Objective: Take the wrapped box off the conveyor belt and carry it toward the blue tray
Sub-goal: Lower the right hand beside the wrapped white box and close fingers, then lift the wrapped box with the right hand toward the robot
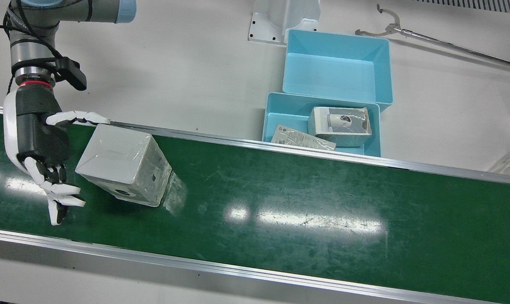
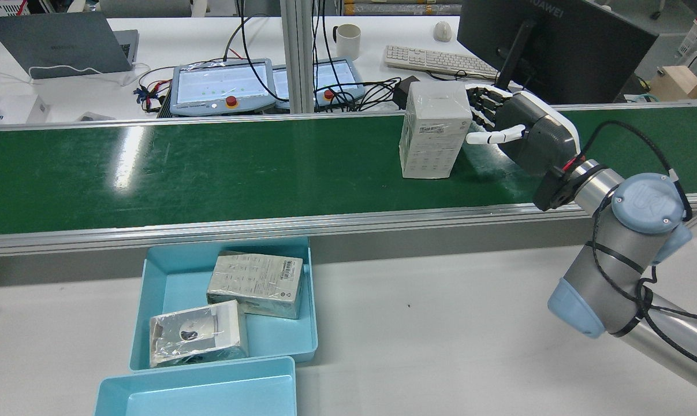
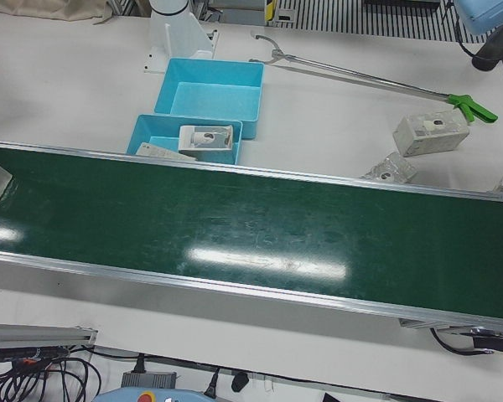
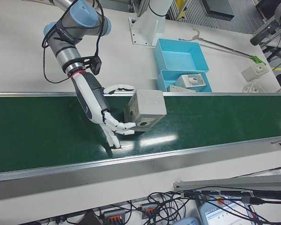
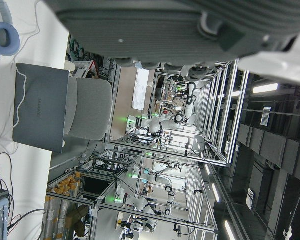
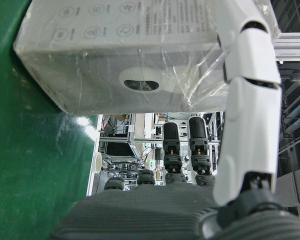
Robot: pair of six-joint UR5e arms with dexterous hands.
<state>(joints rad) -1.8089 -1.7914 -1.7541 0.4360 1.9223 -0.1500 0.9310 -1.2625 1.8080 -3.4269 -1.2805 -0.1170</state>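
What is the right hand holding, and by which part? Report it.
Nothing yet. The right hand is open beside the wrapped box on the conveyor belt, fingers spread around its end, not closed.

Open belt (image 1: 322, 202) toward blue tray (image 1: 276, 110)

— Where's the box (image 1: 124, 164)?

— On the green belt (image 1: 305, 202), standing upright near its right-arm end. It's a grey-white carton in clear film, with its reflection showing on the belt beside it. In the front view it sits turned at an angle to the belt's edges.

— Any markings?

— A dark round mark on one side, printed icons and a label on another.

— And the tray (image 1: 276, 114)?

— Light blue, on the white table just beside the belt's robot-side rail, well apart from the box. It holds two wrapped packages; a second, empty blue tray (image 1: 337, 67) touches its far side.
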